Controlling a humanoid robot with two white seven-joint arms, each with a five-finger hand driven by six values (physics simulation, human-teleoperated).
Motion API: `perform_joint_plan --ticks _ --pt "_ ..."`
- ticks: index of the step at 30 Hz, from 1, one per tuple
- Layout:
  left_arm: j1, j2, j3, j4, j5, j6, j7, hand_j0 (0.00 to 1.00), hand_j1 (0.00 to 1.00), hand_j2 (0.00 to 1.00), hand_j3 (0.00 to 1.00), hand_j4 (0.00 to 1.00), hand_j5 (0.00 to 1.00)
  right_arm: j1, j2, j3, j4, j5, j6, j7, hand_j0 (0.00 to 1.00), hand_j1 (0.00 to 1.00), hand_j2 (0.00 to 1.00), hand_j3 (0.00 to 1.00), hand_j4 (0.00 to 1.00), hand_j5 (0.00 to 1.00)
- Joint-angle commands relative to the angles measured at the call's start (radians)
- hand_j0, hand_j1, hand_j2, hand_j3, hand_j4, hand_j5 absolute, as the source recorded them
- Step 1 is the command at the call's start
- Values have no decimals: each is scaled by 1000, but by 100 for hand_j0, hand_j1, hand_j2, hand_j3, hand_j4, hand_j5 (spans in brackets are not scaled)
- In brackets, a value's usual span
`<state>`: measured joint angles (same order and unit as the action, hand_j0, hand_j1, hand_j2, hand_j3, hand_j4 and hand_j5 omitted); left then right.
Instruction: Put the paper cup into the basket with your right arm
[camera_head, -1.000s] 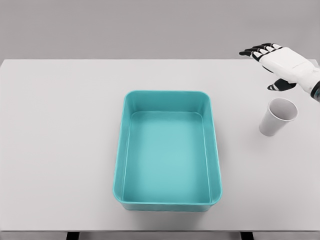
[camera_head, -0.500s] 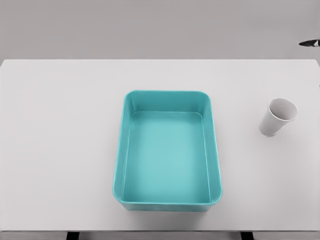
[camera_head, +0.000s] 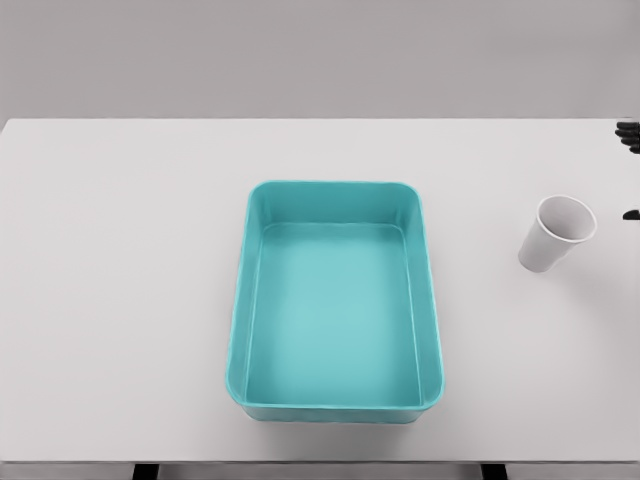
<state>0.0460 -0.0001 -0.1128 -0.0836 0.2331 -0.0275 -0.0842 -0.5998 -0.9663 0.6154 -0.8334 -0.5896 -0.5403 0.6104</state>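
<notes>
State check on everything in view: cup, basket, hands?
paper cup: upright on the table, open end up, right of the basket, not held.
basket: empty, sitting flat on the table.
right hand: only dark fingertips show at the right edge, apart from the cup; grip unreadable.
left hand: out of view.

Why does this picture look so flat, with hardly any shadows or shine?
Head view: the light is soft and even, so the teal basket and paper cup cast only faint shadows on the white table, with no glare; everything is evenly sharp, though the robot hand is cut off at the right edge.
</notes>
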Motion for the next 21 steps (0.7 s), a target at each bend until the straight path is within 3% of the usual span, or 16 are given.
perform_joint_plan --ticks 1,9,21 --pt "0 0 1 1 0 0 0 100 100 100 100 100 100 2 24 -2 20 -22 -16 0 100 100 100 100 100 100" --pt "0 0 -1 1 0 0 0 100 100 100 100 100 100 29 47 1 14 -15 -18 0 100 100 100 100 100 100" --pt "0 0 1 1 0 0 0 100 100 100 100 100 100 55 21 40 -4 19 -52 0 100 100 100 100 100 100"
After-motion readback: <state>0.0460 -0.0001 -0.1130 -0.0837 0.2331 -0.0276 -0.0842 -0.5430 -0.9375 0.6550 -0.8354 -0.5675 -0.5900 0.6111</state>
